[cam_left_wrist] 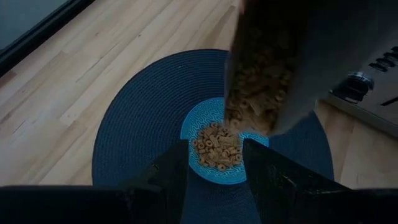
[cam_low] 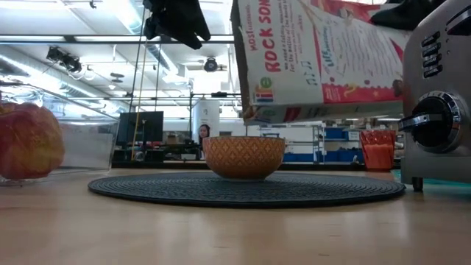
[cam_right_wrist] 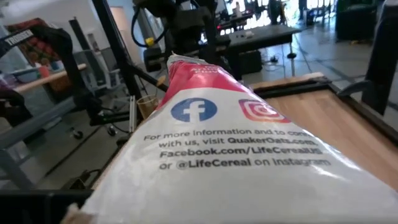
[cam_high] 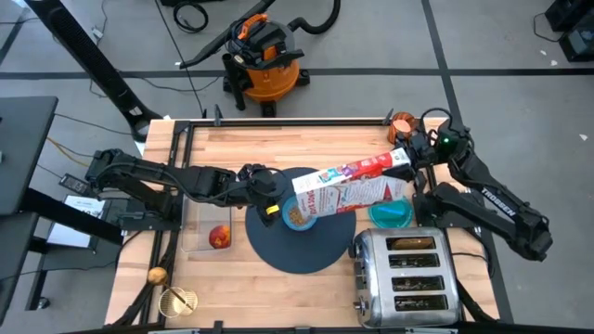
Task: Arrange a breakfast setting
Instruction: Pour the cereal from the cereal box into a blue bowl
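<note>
1. We note a pale butcher-block table (cam_high: 278, 148) in a workshop room; an orange shop vacuum (cam_high: 264, 57) stands on the grey floor beyond the table's 12 o'clock edge. A chrome toaster (cam_high: 406, 276) sits at the table's 5 o'clock corner.
2. The dark slate-blue round mat (cam_high: 297, 246) lies near table centre. On it stands the small bowl (cam_left_wrist: 219, 149), light blue inside, holding ring-shaped cereal.
3. A cereal box (cam_high: 357, 184) hangs tilted over the bowl, its open end down, cereal at the mouth.
4. The right gripper (cam_high: 413, 160), at 3 o'clock of the bowl, clamps the box's far end.
5. The left gripper (cam_left_wrist: 214, 165) hovers above the bowl, fingers parted around nothing, bowl seen between them.
6. The red apple (cam_high: 220, 237) lies at 9 o'clock of the mat; the teal dish (cam_high: 392, 214) at 3 o'clock; the copper cup (cam_high: 403, 123) at 1 o'clock.
</note>
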Controlling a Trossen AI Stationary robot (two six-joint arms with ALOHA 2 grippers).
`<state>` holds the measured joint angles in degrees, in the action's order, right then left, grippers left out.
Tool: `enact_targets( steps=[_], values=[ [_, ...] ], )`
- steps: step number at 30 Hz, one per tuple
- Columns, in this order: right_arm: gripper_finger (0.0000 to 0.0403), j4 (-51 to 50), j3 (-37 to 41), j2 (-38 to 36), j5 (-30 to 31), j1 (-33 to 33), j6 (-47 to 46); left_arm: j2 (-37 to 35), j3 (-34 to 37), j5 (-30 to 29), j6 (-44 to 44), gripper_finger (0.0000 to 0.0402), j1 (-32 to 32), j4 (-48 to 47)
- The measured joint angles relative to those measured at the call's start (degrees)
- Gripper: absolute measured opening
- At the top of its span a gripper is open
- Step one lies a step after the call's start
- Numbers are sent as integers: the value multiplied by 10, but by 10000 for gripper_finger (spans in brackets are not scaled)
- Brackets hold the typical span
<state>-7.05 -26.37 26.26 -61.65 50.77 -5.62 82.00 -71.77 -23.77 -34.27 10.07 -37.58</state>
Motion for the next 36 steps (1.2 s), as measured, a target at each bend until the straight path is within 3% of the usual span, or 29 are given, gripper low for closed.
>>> enact_targets(
  steps=[7, 15, 36],
  values=[
    [203, -21, -19, 13, 32, -38, 27, 0, 0, 0, -3, 157, 0, 1],
    [203, -119, -71, 60, 82, -70, 105, 0, 0, 0, -6, 157, 1, 1],
    [203, -144, -129, 107, 146, -142, 163, 0, 0, 0, 8, 157, 2, -1]
  ],
)
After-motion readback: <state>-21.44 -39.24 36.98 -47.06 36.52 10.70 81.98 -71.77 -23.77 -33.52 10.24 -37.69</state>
